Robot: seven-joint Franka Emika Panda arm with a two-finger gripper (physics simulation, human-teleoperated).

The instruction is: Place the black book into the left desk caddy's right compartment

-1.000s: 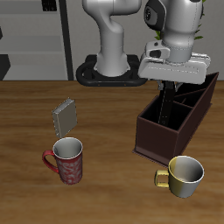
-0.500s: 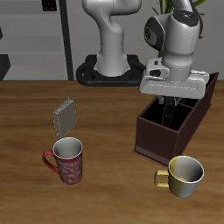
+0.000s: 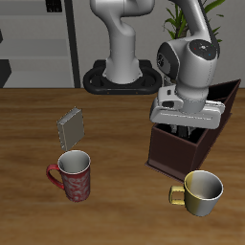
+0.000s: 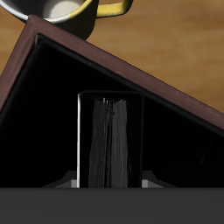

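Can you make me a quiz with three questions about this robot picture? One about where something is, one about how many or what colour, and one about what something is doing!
1. Where is the end effector?
A. Down at the dark brown desk caddy
B. Over the red mug
C. Beside the small grey book

2. How many mugs stand on the table?
A. One
B. Two
C. Four

3. What is happening with the black book?
A. It lies flat on the table
B. It leans on the yellow mug
C. It stands on edge between the end effector's fingers, inside the caddy

Answers: 1 A, the arm reaches down onto the caddy. 2 B, one red, one yellow. 3 C, the wrist view shows it upright within the caddy's walls.
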